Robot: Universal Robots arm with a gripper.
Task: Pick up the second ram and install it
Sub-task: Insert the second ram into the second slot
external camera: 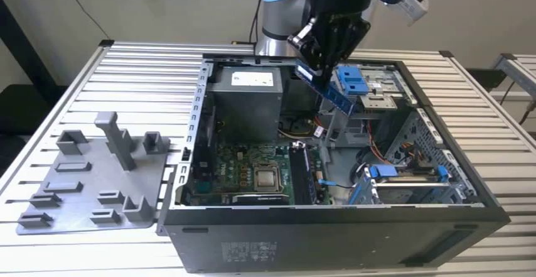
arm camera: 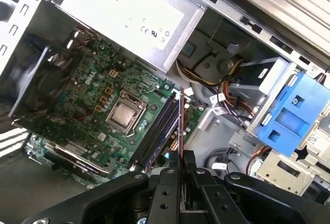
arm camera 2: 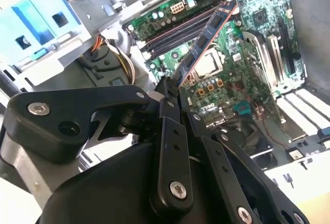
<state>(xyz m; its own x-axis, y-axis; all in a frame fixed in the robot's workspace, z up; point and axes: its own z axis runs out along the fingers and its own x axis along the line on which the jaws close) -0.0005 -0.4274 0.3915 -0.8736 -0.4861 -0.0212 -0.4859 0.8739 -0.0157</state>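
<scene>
Gripper (arm camera 2: pixel 171 91) around one ram (arm camera 2: pixel 206 38)

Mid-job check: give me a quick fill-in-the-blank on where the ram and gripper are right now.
1. The gripper is ____ on the second ram.
2. The second ram hangs ____ the open computer case, not seated in a slot.
3. The grey holder tray sits on the exterior view's ____ of the case.
Missing words: shut; above; left.
</scene>
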